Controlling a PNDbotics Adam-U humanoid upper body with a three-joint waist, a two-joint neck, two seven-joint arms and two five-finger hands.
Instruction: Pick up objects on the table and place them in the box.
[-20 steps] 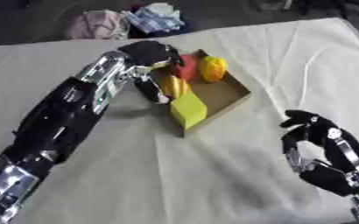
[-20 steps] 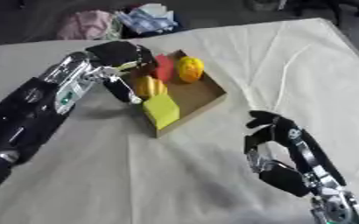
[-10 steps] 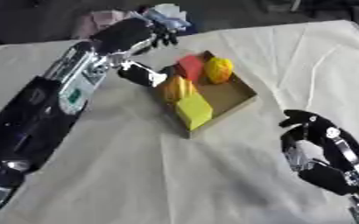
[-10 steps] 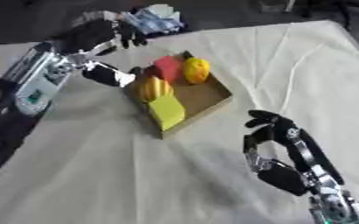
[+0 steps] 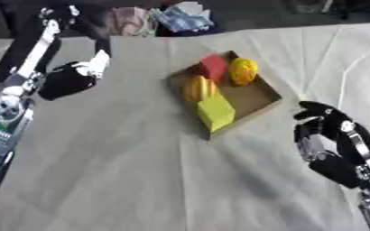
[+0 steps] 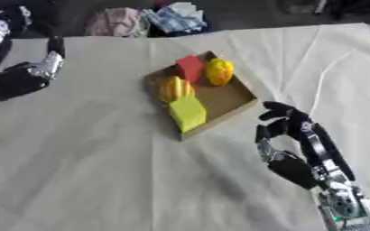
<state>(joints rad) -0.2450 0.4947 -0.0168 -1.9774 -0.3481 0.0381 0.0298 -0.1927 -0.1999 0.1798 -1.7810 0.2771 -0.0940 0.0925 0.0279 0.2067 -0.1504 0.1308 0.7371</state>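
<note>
— Where do your things sit?
— In the box (image 5: 259, 97) mid-table: red block (image 5: 214, 66), yellow fruit (image 5: 242, 71), orange fruit (image 5: 197, 87), yellow block (image 5: 216, 113).
— Your hands?
— Right hand (image 6: 287, 135) curls empty beside the box; left hand (image 5: 70, 80) blurred, I cannot tell.

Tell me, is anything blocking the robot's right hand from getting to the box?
Nothing visible is. The right hand sits just beside the box, with only bare cloth between them. The box already holds a red block, a yellow block and two orange-yellow fruits.
</note>
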